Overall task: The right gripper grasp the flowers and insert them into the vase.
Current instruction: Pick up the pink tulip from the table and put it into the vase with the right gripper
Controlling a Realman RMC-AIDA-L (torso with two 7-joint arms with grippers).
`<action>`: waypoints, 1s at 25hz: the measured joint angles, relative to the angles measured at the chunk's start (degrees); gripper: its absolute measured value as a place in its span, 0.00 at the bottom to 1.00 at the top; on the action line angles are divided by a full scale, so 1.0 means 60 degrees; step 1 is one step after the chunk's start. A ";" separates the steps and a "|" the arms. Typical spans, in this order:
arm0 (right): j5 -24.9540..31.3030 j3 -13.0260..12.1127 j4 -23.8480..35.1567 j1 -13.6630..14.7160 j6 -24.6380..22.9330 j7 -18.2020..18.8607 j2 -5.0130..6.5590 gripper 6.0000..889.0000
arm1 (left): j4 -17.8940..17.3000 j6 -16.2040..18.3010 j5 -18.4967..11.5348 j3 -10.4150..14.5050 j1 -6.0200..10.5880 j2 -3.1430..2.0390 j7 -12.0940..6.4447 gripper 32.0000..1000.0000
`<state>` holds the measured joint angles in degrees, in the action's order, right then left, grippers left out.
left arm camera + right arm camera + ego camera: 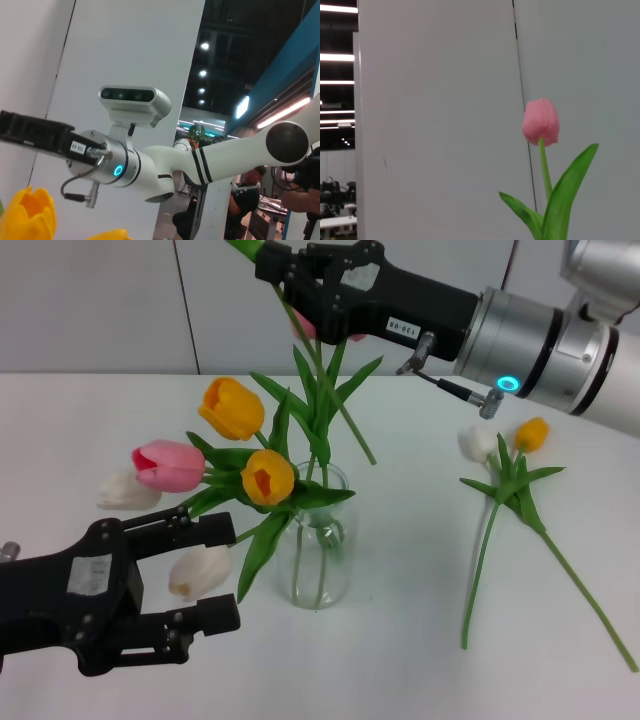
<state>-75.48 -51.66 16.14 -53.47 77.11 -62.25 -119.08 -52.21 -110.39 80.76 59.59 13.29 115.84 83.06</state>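
Head view: right pincer [300,280] up high, clenched on the flower [318,390], stem hanging down toward the vase [322,540] mouth, ready to slide in. Left pincer [190,580] released, low beside the vase above the tabletop [420,660].

Right wrist view: only here, pink bud clear, above green leaves.

One small white label [401,328] with dark printed characters sits on the black body of the right claw [300,280], near its silver wrist; the characters are too small to make out with certainty. The same label [78,148] shows in the left wrist view (it appears turned upside down there), again not clearly legible. The pale sticker [89,575] on the left claw [190,575] carries no readable print.
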 joint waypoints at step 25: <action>0.0213 0.0026 -0.1275 -0.0996 -0.0593 0.1144 -0.0017 0.04 | 0.0044 0.0030 0.0075 0.0054 0.0208 0.0088 -0.0027 0.83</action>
<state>-74.20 -51.51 8.49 -59.45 73.56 -55.39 -119.18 -51.94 -110.21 81.21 59.91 14.54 116.36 82.90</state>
